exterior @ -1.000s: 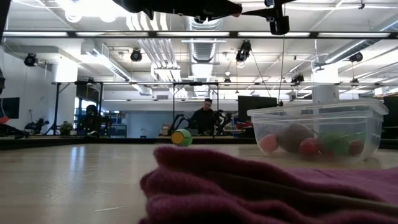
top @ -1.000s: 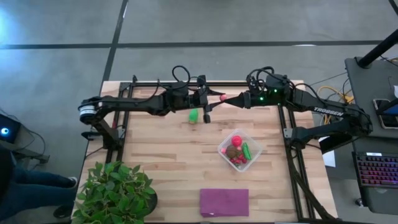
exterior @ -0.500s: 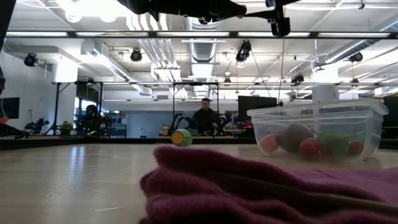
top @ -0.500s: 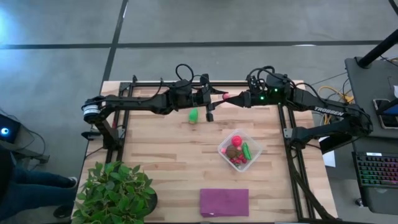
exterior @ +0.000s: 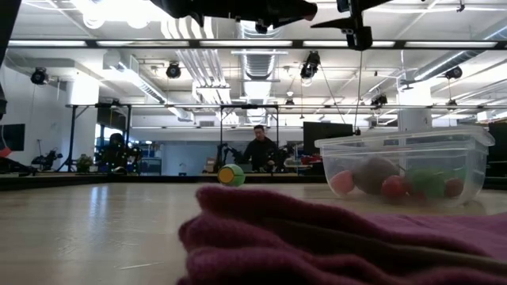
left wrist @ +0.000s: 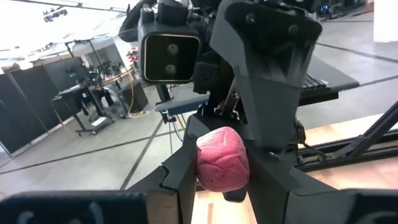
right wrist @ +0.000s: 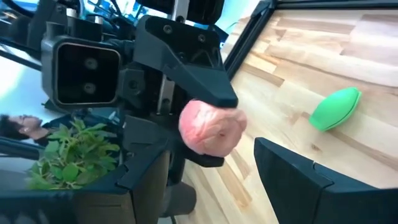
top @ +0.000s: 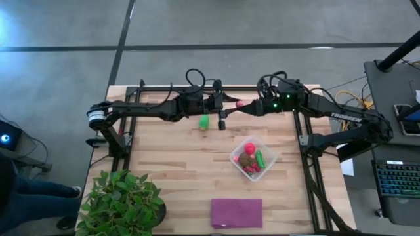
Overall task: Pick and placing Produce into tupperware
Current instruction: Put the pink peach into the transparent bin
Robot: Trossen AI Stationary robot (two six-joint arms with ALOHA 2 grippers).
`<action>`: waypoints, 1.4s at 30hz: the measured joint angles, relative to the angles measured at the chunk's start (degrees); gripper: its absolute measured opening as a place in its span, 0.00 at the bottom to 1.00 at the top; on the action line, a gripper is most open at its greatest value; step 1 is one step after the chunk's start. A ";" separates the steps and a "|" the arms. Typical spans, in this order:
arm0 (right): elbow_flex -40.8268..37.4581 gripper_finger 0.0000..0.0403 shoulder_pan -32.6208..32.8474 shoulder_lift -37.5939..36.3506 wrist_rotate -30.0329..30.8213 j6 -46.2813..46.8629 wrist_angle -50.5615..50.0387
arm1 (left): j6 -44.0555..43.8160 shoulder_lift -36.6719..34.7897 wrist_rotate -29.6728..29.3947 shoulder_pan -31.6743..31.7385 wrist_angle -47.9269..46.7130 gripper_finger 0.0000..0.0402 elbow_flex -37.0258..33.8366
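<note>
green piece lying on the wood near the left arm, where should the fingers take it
Take the green piece across its narrow middle, from straight above: it lies flat, long with tapered ends, bare wood around. The left gripper holds a pink berry; the right gripper is open.

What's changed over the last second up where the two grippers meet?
The left gripper, shut on the pink berry, edged right. The right gripper dipped slightly, its fingers open around the berry. Nothing released. The green piece and tupperware stayed put.
</note>
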 joint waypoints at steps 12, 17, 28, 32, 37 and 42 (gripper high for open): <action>0.00 0.57 0.02 -0.06 0.15 0.02 -0.06 | -0.13 0.02 0.39 -0.49 -0.37 0.25 -0.05; 0.00 0.57 0.02 -0.06 0.15 0.20 0.71 | -0.13 0.04 0.39 -0.81 -1.15 0.25 -0.09; 0.00 0.56 0.07 -0.09 0.13 0.66 1.41 | -0.11 0.04 0.35 -1.16 -1.56 0.25 -0.11; 0.00 0.55 0.05 -0.11 -0.02 0.66 1.30 | -0.07 0.04 0.31 -1.16 -1.54 0.25 -0.11; 0.00 0.51 0.04 -0.11 -0.09 0.63 1.03 | -0.07 0.04 0.24 -1.16 -1.51 0.25 -0.11; 0.00 0.46 0.04 -0.11 -0.06 0.42 0.93 | -0.07 0.04 0.24 -1.16 -1.45 0.25 -0.11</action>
